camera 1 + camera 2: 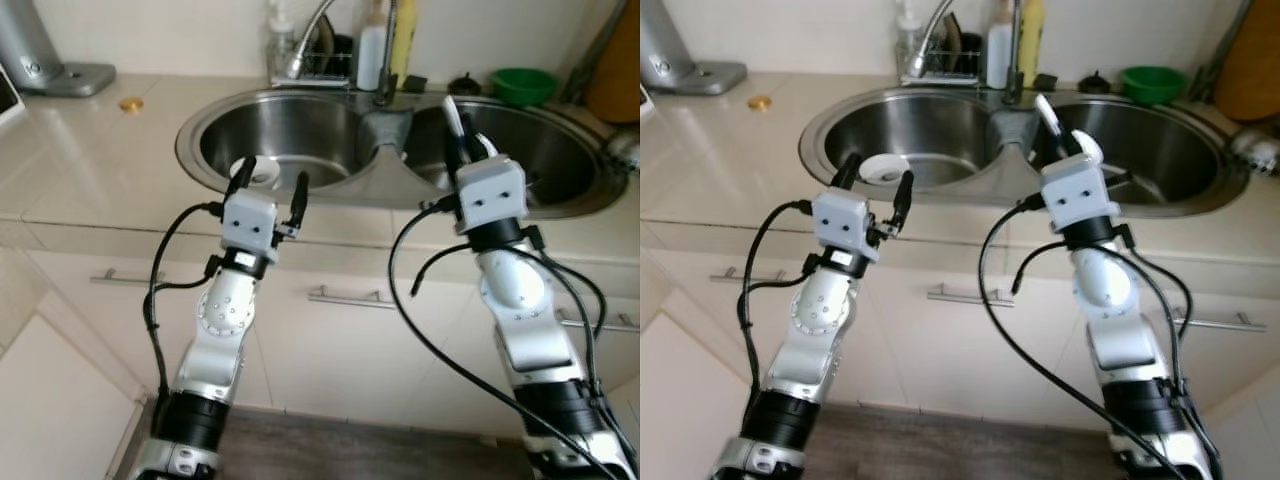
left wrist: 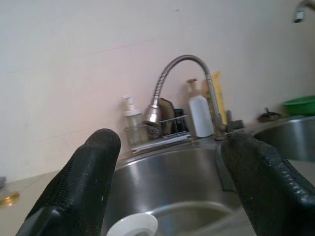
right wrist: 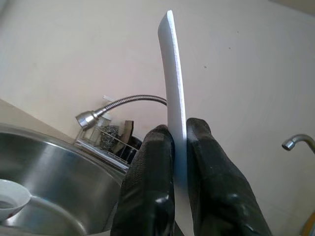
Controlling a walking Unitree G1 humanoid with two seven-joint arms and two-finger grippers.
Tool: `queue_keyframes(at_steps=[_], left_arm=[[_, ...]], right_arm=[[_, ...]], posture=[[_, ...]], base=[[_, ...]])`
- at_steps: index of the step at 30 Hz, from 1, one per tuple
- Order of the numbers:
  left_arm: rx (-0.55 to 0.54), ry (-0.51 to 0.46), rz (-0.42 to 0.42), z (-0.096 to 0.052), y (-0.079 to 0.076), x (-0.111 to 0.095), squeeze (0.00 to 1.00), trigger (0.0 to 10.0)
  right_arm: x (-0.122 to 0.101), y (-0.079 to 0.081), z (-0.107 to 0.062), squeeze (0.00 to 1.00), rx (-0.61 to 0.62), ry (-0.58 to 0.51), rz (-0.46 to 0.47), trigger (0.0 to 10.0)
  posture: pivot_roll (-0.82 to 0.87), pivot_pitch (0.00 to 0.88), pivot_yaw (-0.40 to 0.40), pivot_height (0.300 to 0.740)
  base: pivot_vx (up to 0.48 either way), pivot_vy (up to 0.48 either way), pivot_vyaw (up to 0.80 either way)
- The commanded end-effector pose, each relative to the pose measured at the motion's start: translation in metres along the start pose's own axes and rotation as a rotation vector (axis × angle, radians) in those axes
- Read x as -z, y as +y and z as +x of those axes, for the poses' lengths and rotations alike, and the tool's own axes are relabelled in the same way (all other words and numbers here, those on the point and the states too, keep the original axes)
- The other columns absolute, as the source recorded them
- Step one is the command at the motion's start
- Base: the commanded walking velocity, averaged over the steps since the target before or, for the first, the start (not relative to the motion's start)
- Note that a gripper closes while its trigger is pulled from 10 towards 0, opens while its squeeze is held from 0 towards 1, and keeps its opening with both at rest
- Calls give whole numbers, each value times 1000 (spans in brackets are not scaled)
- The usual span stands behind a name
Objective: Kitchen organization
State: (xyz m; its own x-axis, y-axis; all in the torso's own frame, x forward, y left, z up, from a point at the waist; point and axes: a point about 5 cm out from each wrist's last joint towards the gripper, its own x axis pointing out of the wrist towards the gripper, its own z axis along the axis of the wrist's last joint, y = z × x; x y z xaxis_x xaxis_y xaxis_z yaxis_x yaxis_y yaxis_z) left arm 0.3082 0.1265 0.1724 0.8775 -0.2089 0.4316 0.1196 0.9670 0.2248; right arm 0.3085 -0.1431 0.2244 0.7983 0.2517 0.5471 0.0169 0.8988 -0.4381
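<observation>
- Pale kitchen table [image 1: 90,150] is carrying a steel double sink [image 1: 375,135] set against a cream wall, with cabinet doors and bar handles [image 1: 350,297] running below its front edge.
- Left gripper [image 1: 270,185] is hovering over the near rim of the left basin, its two black fingers [image 2: 83,182] standing wide apart and gripping nothing.
- A small white bowl [image 1: 262,172] is sitting in the left basin, just beyond those fingers at 12 o'clock.
- Right gripper [image 1: 458,140] is reaching over the near rim of the right basin, its fingers [image 3: 150,187] pinching a thin white flat utensil [image 3: 173,98] that is pointing upward.
- A gooseneck tap [image 2: 184,83], a soap pump [image 2: 132,120], bottles and a wire rack are crowding the back rim at 12 o'clock; a green bowl [image 1: 523,84] is standing at 1 o'clock.
- Risk, as a judgement: the utensil is being held only near its lower end, so a knock against the tap or the basin wall could twist it loose.
- Open room is lying mostly inside the two basins and on the bare table at 10 o'clock; the back rim is offering little clearance.
</observation>
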Motion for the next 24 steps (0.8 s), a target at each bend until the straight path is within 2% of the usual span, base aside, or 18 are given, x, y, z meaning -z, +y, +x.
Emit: queue_keyframes(at_steps=[1,15,17,18,22,24], left_arm=[[27,-7,-12,3,-9,-3,0,10000],[27,-5,-11,2,-9,-3,0,10000],[29,-5,-11,3,-10,-3,0,10000],[32,-4,-9,4,-10,-2,0,10000],[35,0,-3,5,-11,-1,0,10000],[36,3,3,6,-11,-1,0,10000]], right_arm=[[1,-8,0,0,25,2,-16,10000],[16,-4,-3,0,14,90,21,10000],[21,-7,0,0,9,123,41,10000],[30,-8,1,0,4,182,86,10000],[38,-12,6,0,15,221,97,10000],[45,-17,14,0,33,258,118,10000]], posture=[[-111,0,7,740],[-108,0,6,740],[-110,0,10,740],[-111,0,10,740],[-105,0,9,740],[-103,0,8,740]], base=[[270,0,0],[270,0,0],[272,0,0],[0,0,0],[0,0,0],[0,0,0]])
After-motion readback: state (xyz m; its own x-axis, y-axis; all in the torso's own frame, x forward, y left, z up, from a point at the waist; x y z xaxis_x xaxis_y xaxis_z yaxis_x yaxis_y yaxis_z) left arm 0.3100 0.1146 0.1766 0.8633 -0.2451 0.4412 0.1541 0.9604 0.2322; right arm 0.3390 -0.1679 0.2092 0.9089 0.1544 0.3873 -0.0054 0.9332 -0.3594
